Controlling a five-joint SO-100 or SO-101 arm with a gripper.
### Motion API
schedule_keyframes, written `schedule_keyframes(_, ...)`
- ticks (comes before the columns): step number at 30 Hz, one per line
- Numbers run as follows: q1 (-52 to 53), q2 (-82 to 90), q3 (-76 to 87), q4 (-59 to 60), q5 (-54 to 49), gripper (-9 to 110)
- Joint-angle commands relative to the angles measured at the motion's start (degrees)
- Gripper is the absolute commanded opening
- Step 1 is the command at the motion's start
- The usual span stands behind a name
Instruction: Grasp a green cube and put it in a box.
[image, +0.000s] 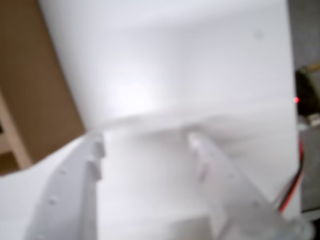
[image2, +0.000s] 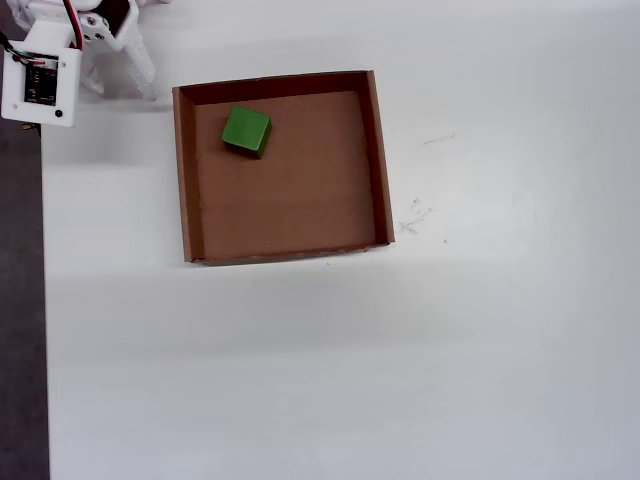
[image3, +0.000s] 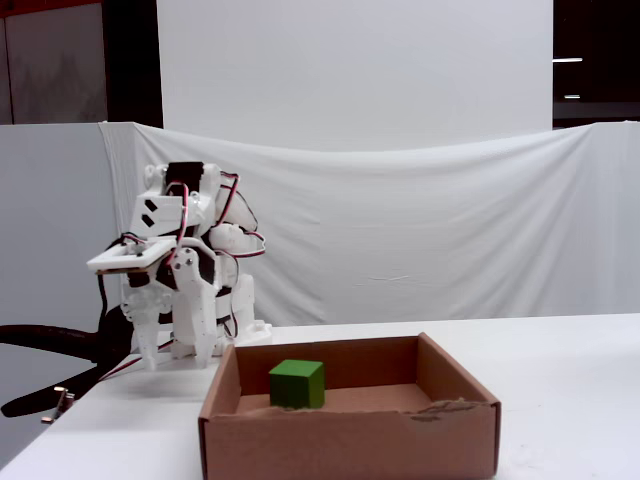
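And there it sits: the green cube (image2: 246, 131) rests on the floor of the box (image2: 381, 160), tucked toward the upper-left corner in the overhead view, slightly rotated and close to the top wall but not clearly touching it. From the fixed view the cube (image3: 297, 384) stands flat inside the cardboard walls (image3: 350, 440). The arm (image3: 180, 270) is folded up well apart from the box, over at the table's (image2: 400, 360) edge. In the blurry wrist view the gripper (image: 145, 142) shows its two white fingers (image: 210, 160) spread apart with nothing between them, a corner of the box (image: 30, 85) at the left.
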Motion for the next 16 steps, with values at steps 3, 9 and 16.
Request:
schedule_keyframes(3, 0.35, 0.35, -0.26, 0.44, 0.53, 24)
schedule_keyframes(9, 0.35, 0.35, -0.26, 0.53, 0.88, 24)
schedule_keyframes(16, 0.35, 0.35, -0.26, 0.62, 1.49, 24)
